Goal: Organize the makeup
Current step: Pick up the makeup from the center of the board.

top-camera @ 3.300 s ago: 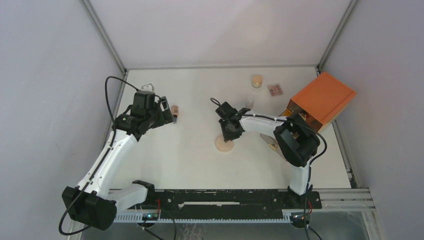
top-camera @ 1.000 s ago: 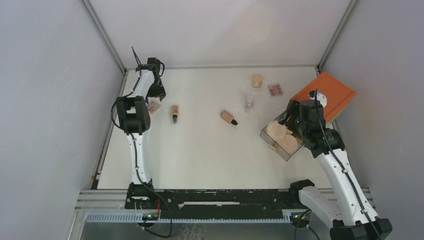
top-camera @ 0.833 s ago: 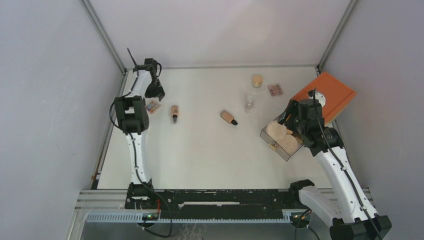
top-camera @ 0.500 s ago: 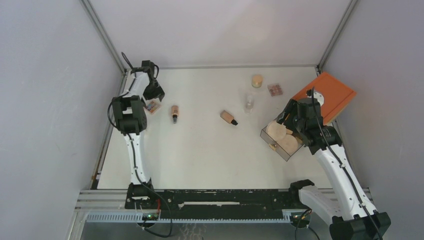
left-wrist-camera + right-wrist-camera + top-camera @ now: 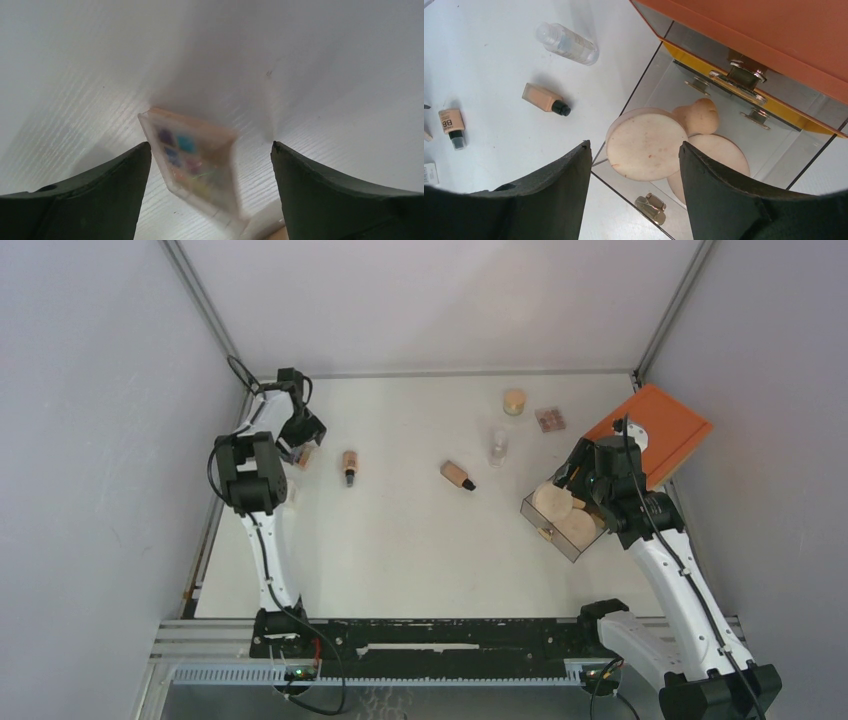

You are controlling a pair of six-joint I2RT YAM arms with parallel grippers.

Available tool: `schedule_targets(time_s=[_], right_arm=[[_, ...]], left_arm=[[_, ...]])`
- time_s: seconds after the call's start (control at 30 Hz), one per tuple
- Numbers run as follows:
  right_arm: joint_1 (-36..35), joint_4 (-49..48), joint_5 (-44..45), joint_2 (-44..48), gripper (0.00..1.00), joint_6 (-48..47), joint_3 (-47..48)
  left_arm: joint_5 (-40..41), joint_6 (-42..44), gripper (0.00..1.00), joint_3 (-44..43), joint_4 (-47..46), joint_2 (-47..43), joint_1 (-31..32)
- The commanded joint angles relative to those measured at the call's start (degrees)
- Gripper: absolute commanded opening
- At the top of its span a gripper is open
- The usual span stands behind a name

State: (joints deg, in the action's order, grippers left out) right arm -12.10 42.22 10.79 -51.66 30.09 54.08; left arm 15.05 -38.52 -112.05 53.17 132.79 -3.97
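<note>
My left gripper hovers at the table's far left, open. A small clear palette with coloured pans shows blurred between its fingers, touching neither. The palette lies just below the gripper in the top view. My right gripper is open above a pulled-out clear drawer. That drawer holds two round tan discs and a beige sponge. Two peach bottles lie mid-table.
The orange-topped box stands at the right edge behind the drawer. A clear bottle, a tan round pot and another small palette sit at the back right. Grey walls close in on both sides.
The left wrist has swung a little toward the far left, over the small palette, and its jaws have spread wider. The right arm has risen and moved over the drawer.
</note>
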Motion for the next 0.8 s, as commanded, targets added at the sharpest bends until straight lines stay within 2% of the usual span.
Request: schedule_targets(time_s=[0.0, 0.13, 0.23, 0.37, 0.4, 0.43, 0.53, 0.57, 0.63, 0.77], right_arm=[[-0.5, -2.0, -0.1, 0.4, 0.72, -0.8, 2.4], [-0.9, -1.9, 0.1, 0.4, 0.71, -0.7, 2.5], [-1.0, -1.8, 0.2, 0.3, 0.72, -0.7, 2.4], [-1.1, -1.7, 0.5, 0.5, 0.72, -0.9, 2.4], [-1.1, -1.7, 0.6, 0.6, 0.71, -0.8, 2.3], [-1.1, -1.7, 0.7, 0.6, 0.71, -0.9, 2.4], [-1.2, -1.8, 0.7, 0.3, 0.71, -0.9, 2.3], [-1.2, -1.8, 0.5, 0.1, 0.71, -0.9, 2.3], [-1.4, -1.8, 0.4, -0.2, 0.71, -0.7, 2.3], [-1.6, -1.9, 0.6, -0.2, 0.71, -0.8, 2.3]], left_arm=[[-0.6, -4.1, 0.93, 4.6, -2.0, -4.3, -0.4], [-0.3, -5.1, 0.97, 4.8, -1.7, -4.6, -0.5], [0.0, -5.6, 0.96, 4.7, -1.5, -4.6, -0.5], [0.6, -6.2, 0.90, 5.2, -1.5, -5.0, -0.5], [0.7, -6.2, 0.81, 5.2, -1.5, -5.2, -0.5], [0.7, -6.4, 0.68, 5.3, -1.4, -5.5, -0.4], [-0.5, -6.5, 0.35, 6.5, -2.2, -6.4, -0.2], [-0.8, -6.5, 0.27, 7.3, -2.9, -6.9, -0.1], [-1.6, -6.5, 0.18, 9.1, -4.3, -7.7, 0.0], [-2.3, -5.9, 0.17, 10.3, -4.8, -8.6, 0.2]])
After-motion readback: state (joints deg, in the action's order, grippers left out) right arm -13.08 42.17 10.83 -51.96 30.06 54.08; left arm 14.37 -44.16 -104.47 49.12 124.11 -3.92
